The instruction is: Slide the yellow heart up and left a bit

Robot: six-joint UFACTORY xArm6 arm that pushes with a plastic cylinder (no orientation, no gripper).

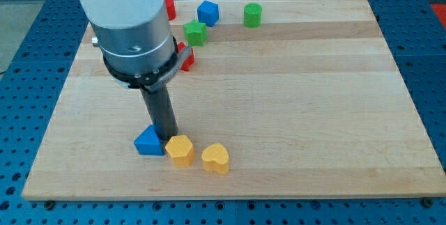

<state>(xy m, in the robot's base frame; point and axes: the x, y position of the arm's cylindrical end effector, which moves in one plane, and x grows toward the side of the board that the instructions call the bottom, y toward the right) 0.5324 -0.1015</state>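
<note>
Yellow heart: the yellow heart (216,158) lies near the board's bottom edge, the rightmost of three blocks in a row.
Blue triangle: the blue triangle (148,141) sits at the row's left end, touching or nearly touching the rod's left side.
Tip: the tip (166,138) is a bare rod with nothing to open or close; it stands down at the board between the blue triangle and the yellow hexagon, just above the latter.
Yellow hexagon: the yellow hexagon (180,150) lies between tip and heart, just beside each.
Key relation: the heart lies to the view's right of the tip and slightly lower, so the tip is on the wrong side; pushing up and left probably calls for getting round to the heart's lower right.
Far blocks: red, green and blue blocks near the board's (313,99) top edge lie well apart from the heart.
</note>
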